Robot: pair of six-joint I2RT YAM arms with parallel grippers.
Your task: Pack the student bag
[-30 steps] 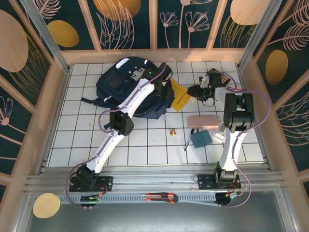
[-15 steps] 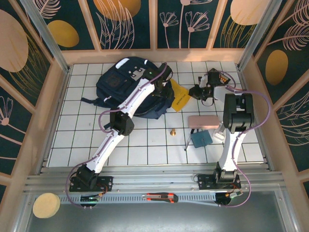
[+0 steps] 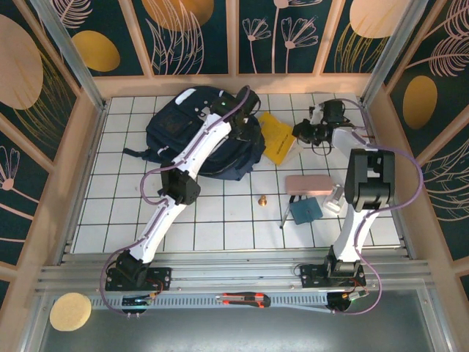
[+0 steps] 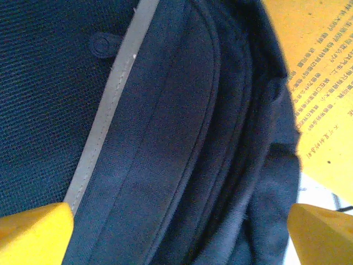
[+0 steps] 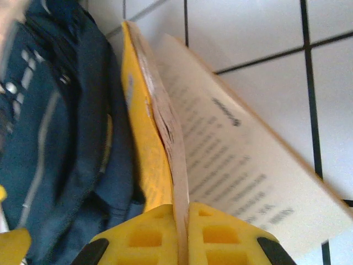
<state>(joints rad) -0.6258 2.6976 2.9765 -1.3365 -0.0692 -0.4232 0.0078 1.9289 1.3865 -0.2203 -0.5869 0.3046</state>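
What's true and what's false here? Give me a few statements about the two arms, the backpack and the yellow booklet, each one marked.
1. The right gripper is clamped on the yellow booklet. True.
2. The left gripper is shut on the backpack. False: its jaws stand wide open over the bag's fabric.
3. The pink case is inside the backpack. False: it lies on the table, to the right of the bag.
4. A small brass-coloured cone sits on the tiles. True.
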